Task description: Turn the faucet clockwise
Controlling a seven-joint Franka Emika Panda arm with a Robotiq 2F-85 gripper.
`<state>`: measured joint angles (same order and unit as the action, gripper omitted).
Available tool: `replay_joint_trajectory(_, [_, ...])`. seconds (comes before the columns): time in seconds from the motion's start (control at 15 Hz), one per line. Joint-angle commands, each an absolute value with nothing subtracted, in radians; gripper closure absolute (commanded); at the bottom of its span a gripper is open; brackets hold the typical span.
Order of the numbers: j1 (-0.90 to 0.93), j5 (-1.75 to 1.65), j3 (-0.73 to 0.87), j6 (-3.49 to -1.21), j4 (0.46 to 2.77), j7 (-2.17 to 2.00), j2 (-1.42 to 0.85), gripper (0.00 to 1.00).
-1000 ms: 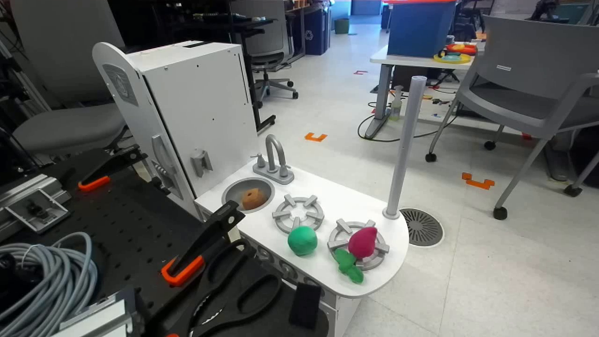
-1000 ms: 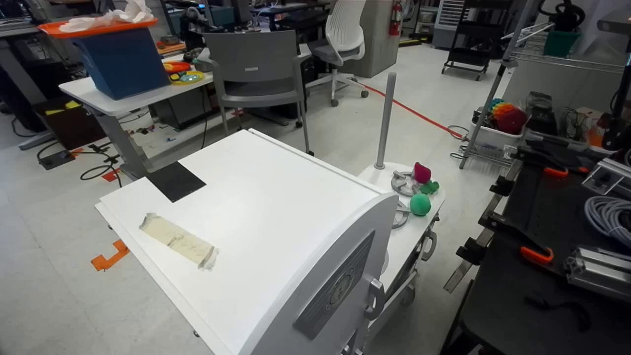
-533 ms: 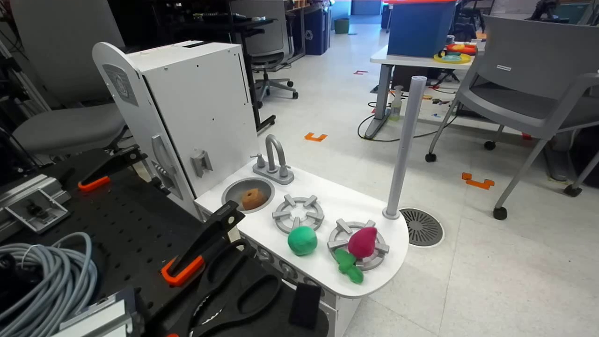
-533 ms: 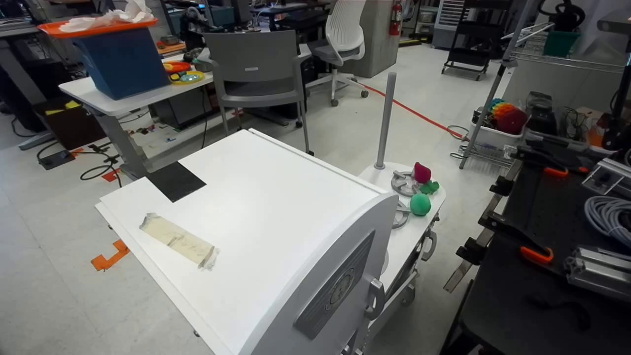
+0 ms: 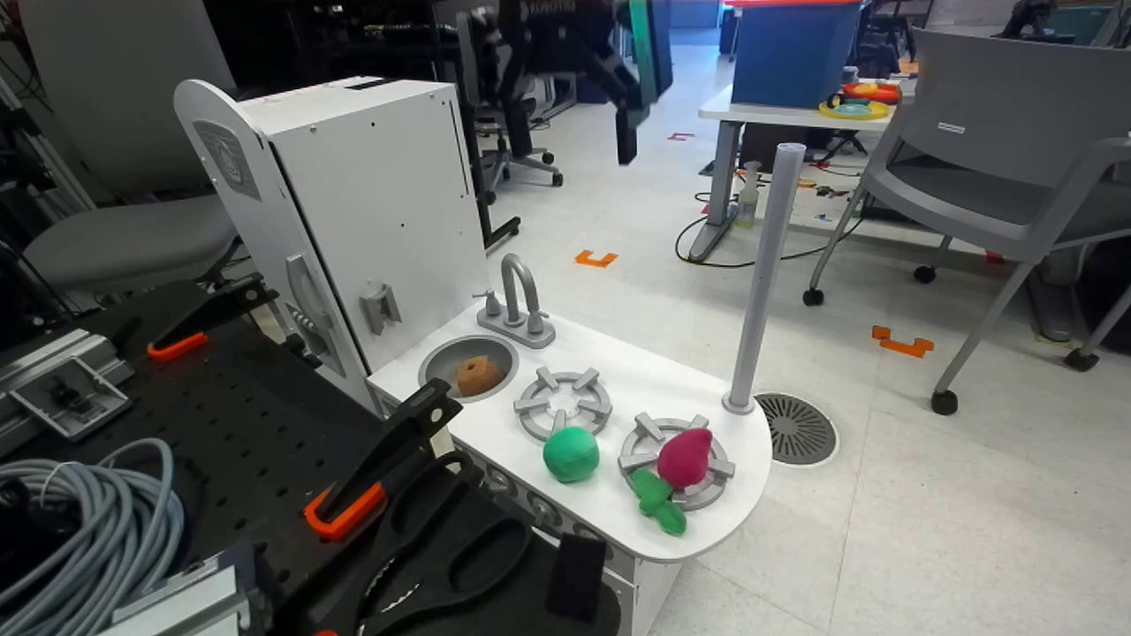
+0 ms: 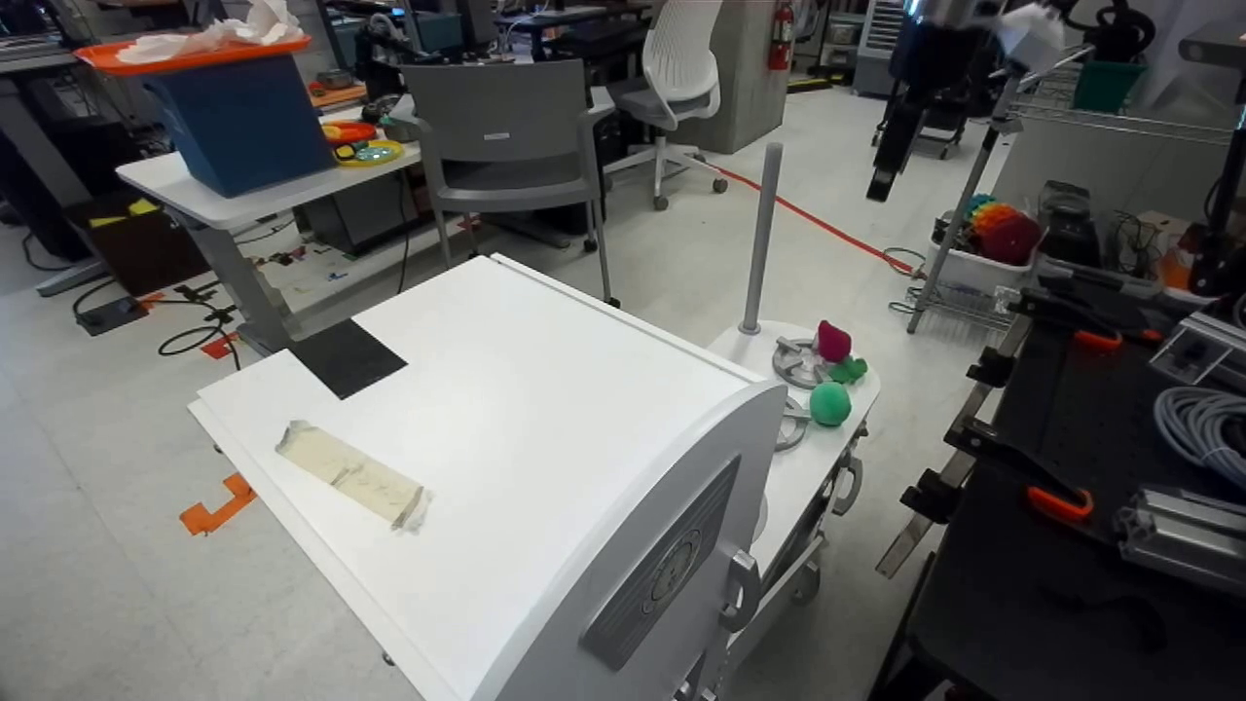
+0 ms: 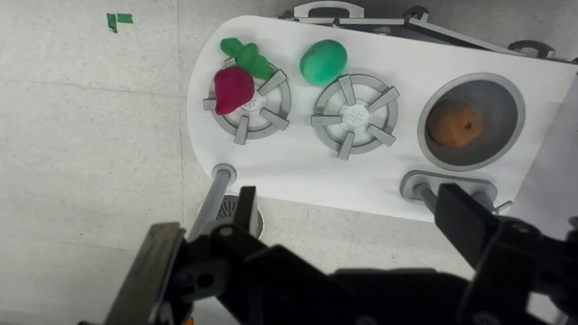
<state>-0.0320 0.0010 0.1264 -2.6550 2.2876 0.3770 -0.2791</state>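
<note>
I see the faucet (image 5: 512, 305) upright at the back edge of the white countertop (image 5: 645, 375), just beside the sink (image 5: 439, 360). The long axis of its base (image 5: 518, 329) follows this edge; in an exterior view the spout (image 5: 530, 290) arches to the right and its tip points down. My gripper (image 5: 573, 150) is released, its fingers (image 7: 246, 205) spread wide, well apart from the faucet. Half a second earlier neither exterior view showed it; now both do, and the faucet looks unmoved.

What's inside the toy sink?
An orange-brown lump, dark spot on top, sits in the grey sink. Whatever lies directly under the lump is covered and can't be seen.
</note>
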Motion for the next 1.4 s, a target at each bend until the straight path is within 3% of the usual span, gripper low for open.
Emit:
replay_joint_trajectory(0.0, [-0.074,-0.007,0.037,-2.768,2.185,0.390,-0.472,0.00])
replay_joint_trajectory(0.53, [-0.263,-0.001,-0.275,-2.882,1.960,0.545,-0.797,0.00])
replay_joint_trajectory(1.33, [-0.290,-0.179,-0.309,-2.810,1.760,0.881,-1.084,0.00])
